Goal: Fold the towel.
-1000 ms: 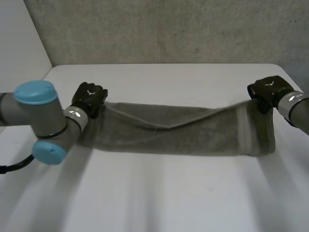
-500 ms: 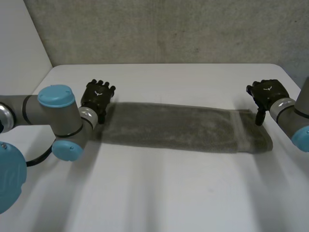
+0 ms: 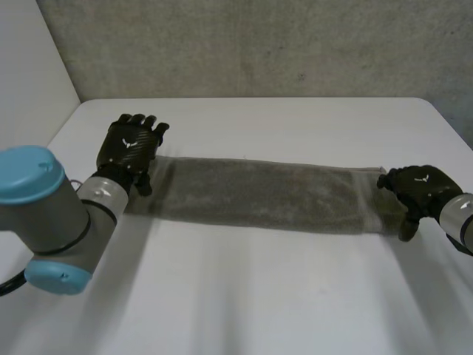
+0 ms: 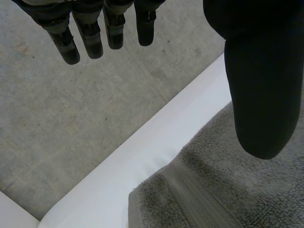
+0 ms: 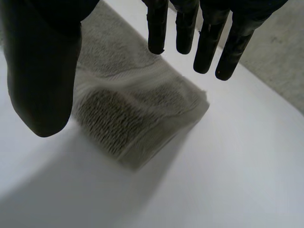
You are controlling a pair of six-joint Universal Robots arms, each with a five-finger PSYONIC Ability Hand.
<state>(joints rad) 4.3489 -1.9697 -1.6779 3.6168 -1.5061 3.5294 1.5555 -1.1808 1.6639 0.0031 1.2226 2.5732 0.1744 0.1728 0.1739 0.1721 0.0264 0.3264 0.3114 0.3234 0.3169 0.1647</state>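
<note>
Grey-green terry towel point(image 3: 266, 194), folded into a long narrow strip, lies flat across the white table point(image 3: 259, 296), running side to side w/ one hand at each end; a banded hem shows nr its right end.

Robot's black left hand point(image 3: 129, 148) sits over the towel's left end, back of hand up; fingers point(image 3: 137, 120) straight, fanned a little apart, pointing toward the grey concrete wall point(image 3: 259, 44). Left wrist view: fingers point(image 4: 90, 38) straight, side by side w/ small gaps; thumb point(image 4: 261, 95) held well away from them; towel's corner point(image 4: 156, 199) lies on the table below the thumb; can't tell if the thumb tip touches the pile; hand grips nothing. Grey left arm w/ light-blue cap point(image 3: 33, 174) comes in from the near left, forearm angled toward the towel end.

Black right hand point(image 3: 417, 188) is just beside the towel's right end, nr the table's right edge, fingers reaching toward the cloth; can't tell from the head view if they touch it. Right wrist view: fingers point(image 5: 206, 42) straight, slightly apart; thumb point(image 5: 42, 71) wide of them; folded towel end point(image 5: 137, 118) lies on the table below, btwn thumb and fingers but not pinched; fold layers show at its edge; hand holds nothing. Grey right wrist point(image 3: 462, 222) comes in at the right side.
</note>
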